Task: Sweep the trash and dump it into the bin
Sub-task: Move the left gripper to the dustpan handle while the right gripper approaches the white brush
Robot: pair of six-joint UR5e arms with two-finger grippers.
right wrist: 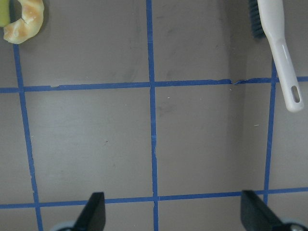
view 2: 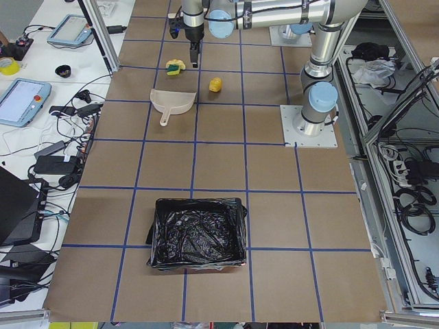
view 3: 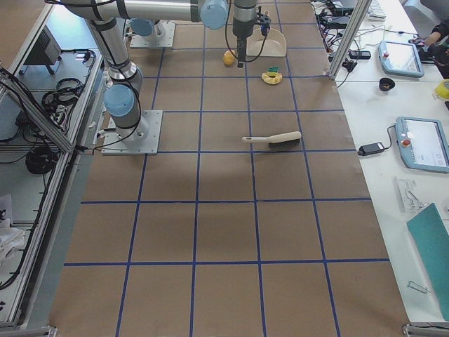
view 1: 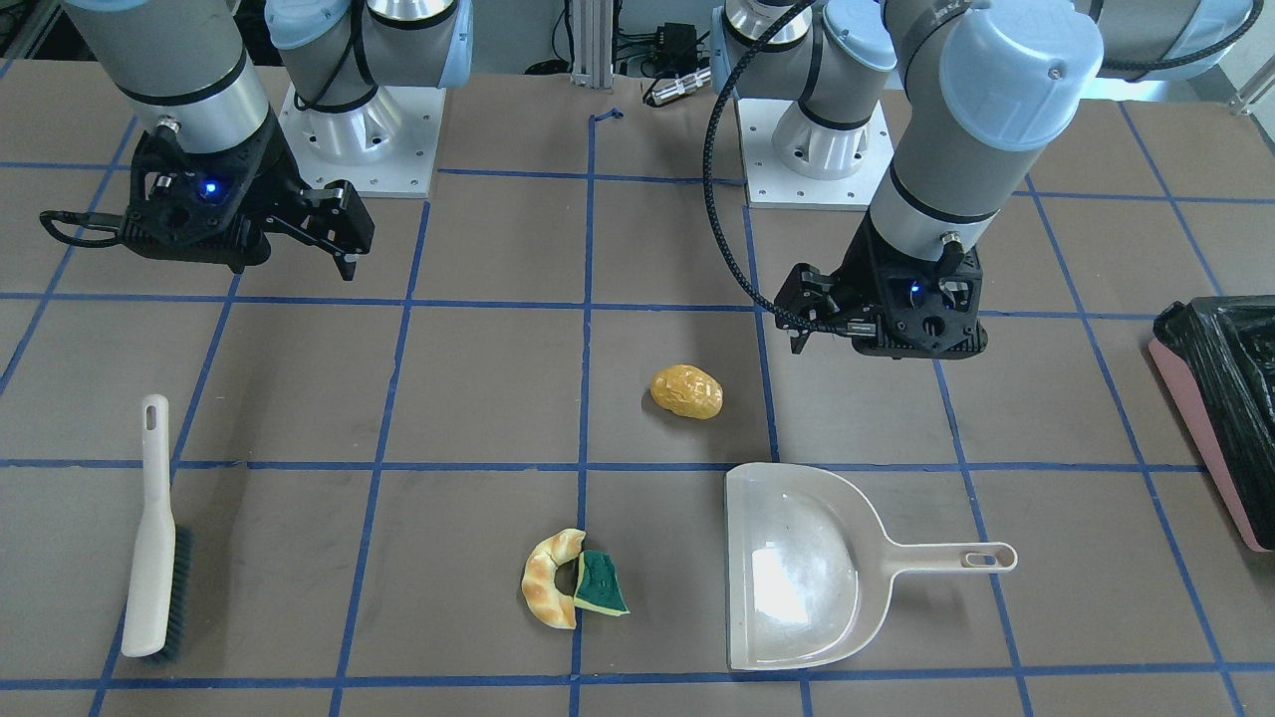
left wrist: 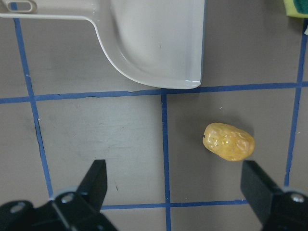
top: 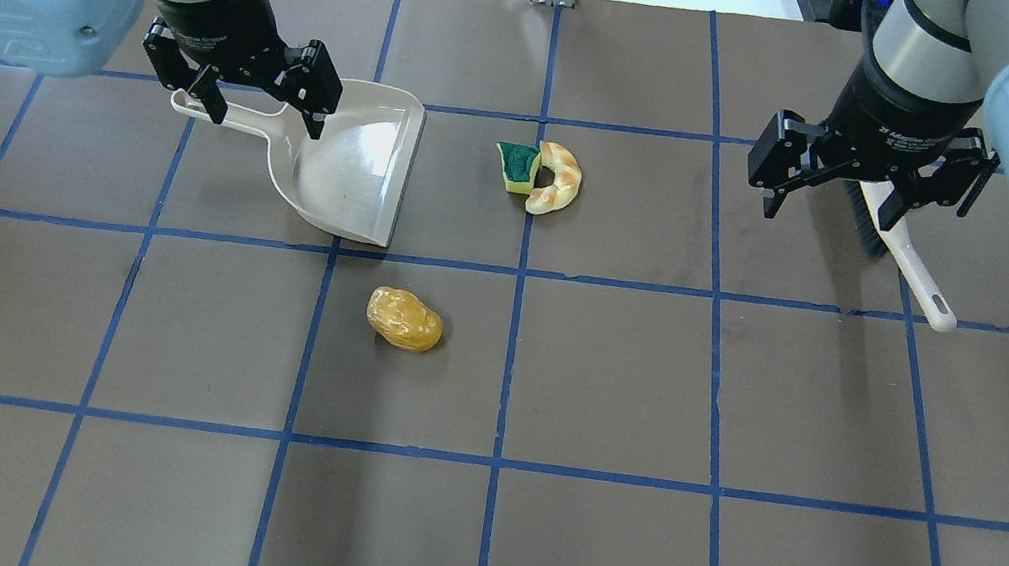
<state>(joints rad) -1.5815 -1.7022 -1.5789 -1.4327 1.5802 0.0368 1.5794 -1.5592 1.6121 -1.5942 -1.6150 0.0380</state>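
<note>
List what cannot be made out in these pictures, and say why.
Bin: cut off by the front-facing view's right edge.
Brush bristles: overhead, mostly behind the right gripper.
Sponge: left wrist view, cut off at the top corner.
Bin contents: exterior left, too small and dark to tell.

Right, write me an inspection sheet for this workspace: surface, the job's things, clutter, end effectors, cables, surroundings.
Surface: table, brown with a blue tape grid; no spills seen.
Job's things: potato-like lump alone; croissant piece touching sponge wedge; dustpan empty; brush lying flat; bin black-lined, at the table's end on the robot's left.
Clutter: nothing seen on the table.
End effectors: left end effector and right end effector open, raised, empty.
Cables: braided cable loops beside the left arm.
Surroundings: tablet and loose leads on the side bench.
</note>
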